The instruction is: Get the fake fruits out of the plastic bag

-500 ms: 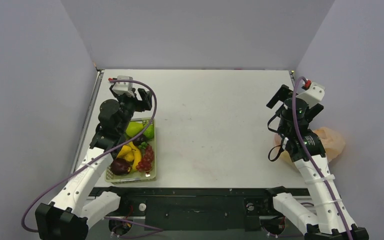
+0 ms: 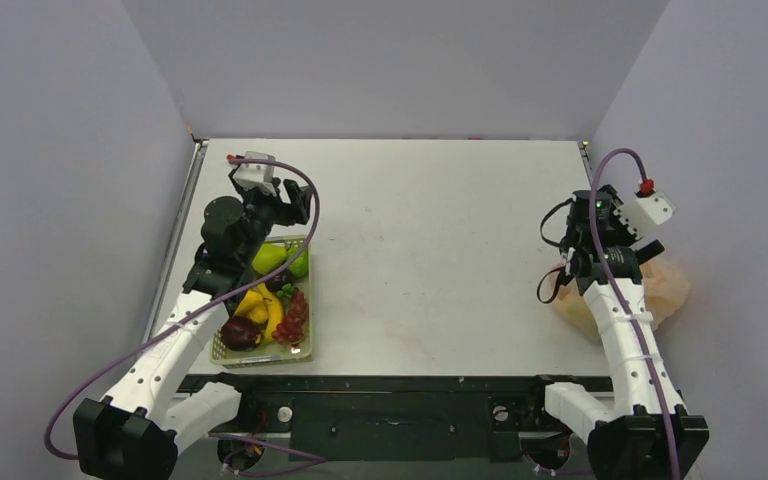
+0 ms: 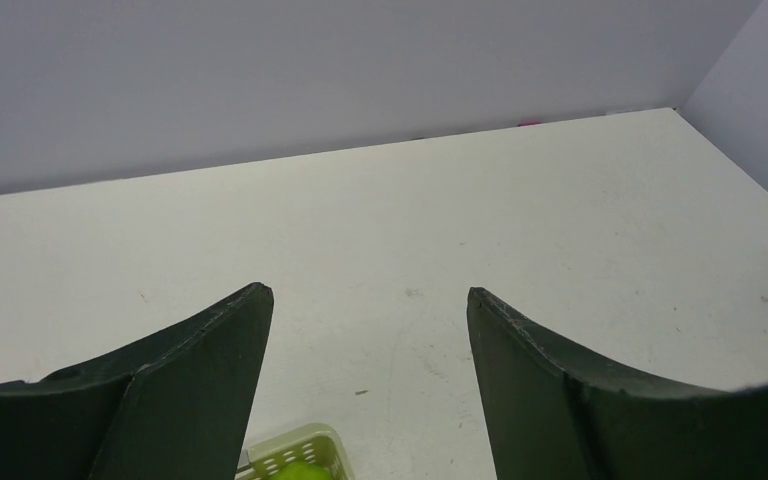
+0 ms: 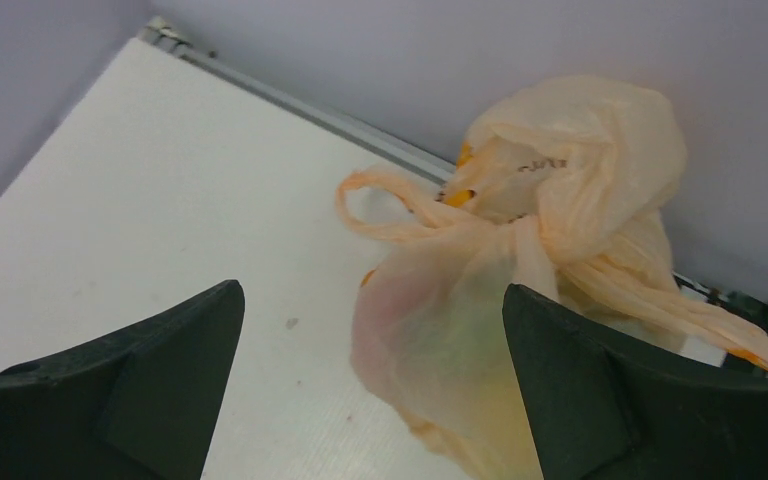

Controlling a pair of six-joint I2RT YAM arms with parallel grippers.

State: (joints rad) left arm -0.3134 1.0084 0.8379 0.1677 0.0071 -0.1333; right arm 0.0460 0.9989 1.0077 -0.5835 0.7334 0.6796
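Note:
The peach-orange plastic bag (image 2: 663,287) lies crumpled at the table's right edge, against the right wall. In the right wrist view the bag (image 4: 560,190) is knotted by its handles, and faint pink, green and yellow fruit colours (image 4: 460,330) show through its film. My right gripper (image 2: 572,235) hangs open and empty above the far side of the bag, with the bag's near lobe between the fingertips (image 4: 372,288) and below them. My left gripper (image 2: 295,205) is open and empty (image 3: 370,292) above the far end of a basket of fake fruits (image 2: 270,300).
The light green lattice basket (image 2: 305,350) stands at the near left and holds yellow, green, red and dark purple fruits. Its far corner (image 3: 305,440) shows in the left wrist view. A metal rail (image 4: 360,125) runs along the table's right edge under the wall.
My right wrist has turned and swung right and nearer, toward the bag. My left gripper has shifted slightly to the right. Both stay open.

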